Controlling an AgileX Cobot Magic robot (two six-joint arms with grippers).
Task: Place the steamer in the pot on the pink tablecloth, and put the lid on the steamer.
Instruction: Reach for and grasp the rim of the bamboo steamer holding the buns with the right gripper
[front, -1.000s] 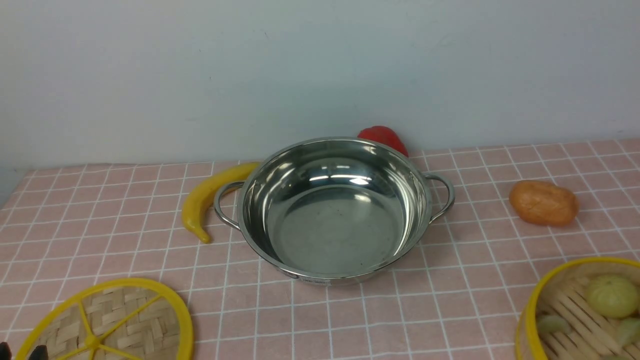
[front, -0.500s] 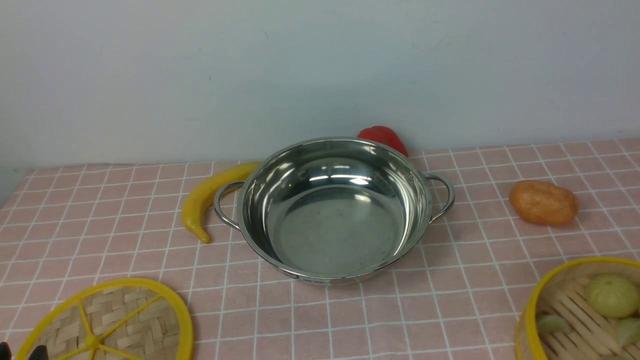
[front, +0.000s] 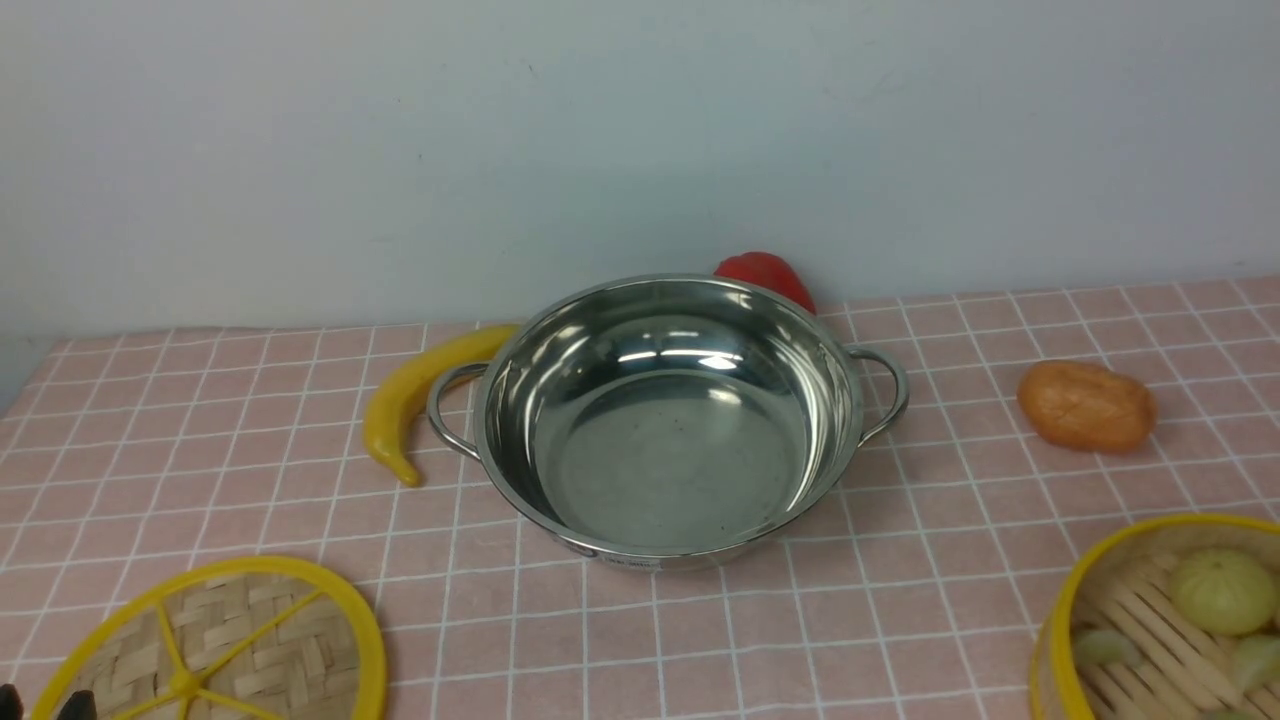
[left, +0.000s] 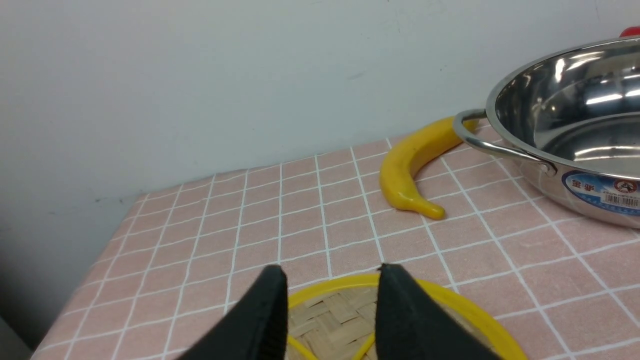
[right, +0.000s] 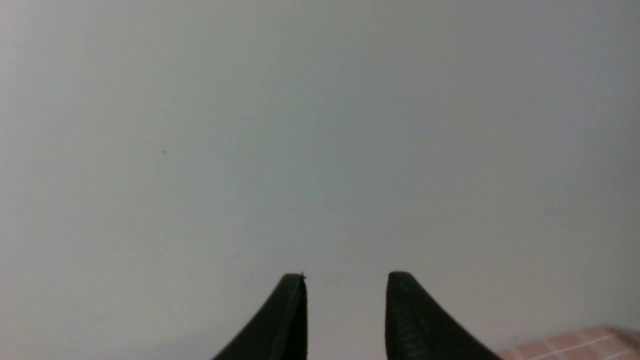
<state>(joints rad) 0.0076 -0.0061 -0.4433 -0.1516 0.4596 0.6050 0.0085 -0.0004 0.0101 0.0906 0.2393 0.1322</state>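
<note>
Pot (front: 665, 440) sits upright mid-scene on the pink tablecloth (front: 250, 420), shiny steel, a looped handle on each side. Steamer (front: 1135, 615) is at the near right corner of the cloth, cut off by the frame edge and well apart from the pot, not yet in it. Pale green dumplings (front: 1222, 592) lie on its slatted floor. Lid (front: 215, 645) lies flat at the near left corner, woven face and yellow spokes up, also well apart from the pot and partly cropped.

Banana (front: 415, 400) lies just left of the pot, its far end running behind the left handle. Red pepper (front: 765, 272) is behind the pot by the wall (front: 400, 150), half hidden by the rim. Orange potato-like lump (front: 1087, 405) sits to the right of the pot, apart from it.

Left claw (left: 332, 277) has its fingers spread, with nothing between them. It is over the far edge of the lid; it doesn't touch the lid. Right claw (right: 345, 280) is also parted and holds nothing. It faces the bare wall, with only a corner of the cloth in its view.
</note>
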